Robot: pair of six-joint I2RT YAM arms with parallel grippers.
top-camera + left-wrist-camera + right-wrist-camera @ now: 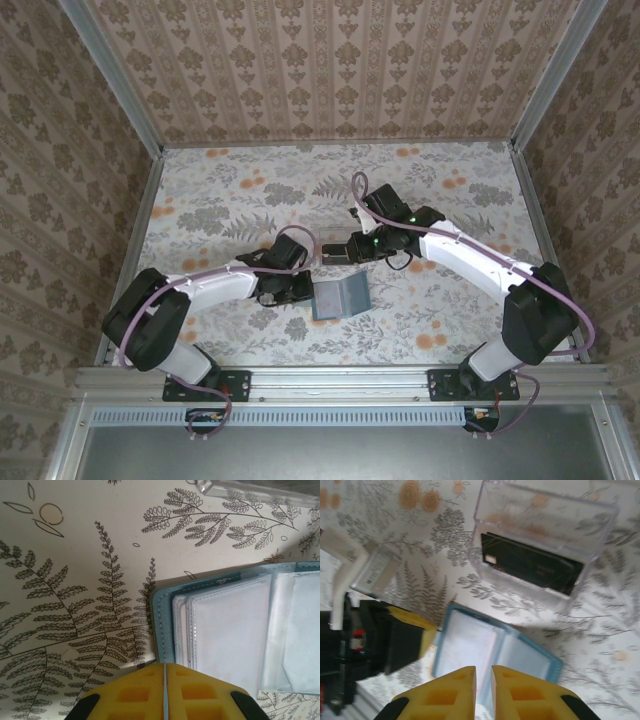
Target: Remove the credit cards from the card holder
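The teal card holder (338, 297) lies open on the table, its clear pockets (225, 630) facing up and looking pale; I cannot tell whether cards sit inside them. My left gripper (164, 666) is shut on the holder's teal left edge (162, 615). My right gripper (483, 672) hovers over the clear tray's right end, its yellow fingers a narrow gap apart with nothing between them. One dark credit card (530, 565) lies inside the clear plastic tray (545, 510) just beyond the holder.
The left arm's yellow and black gripper (402, 637) is at the holder's left side in the right wrist view. The clear tray (255, 490) stands close behind the holder. Metal rails (340, 378) and patterned walls bound the floral table (230, 190).
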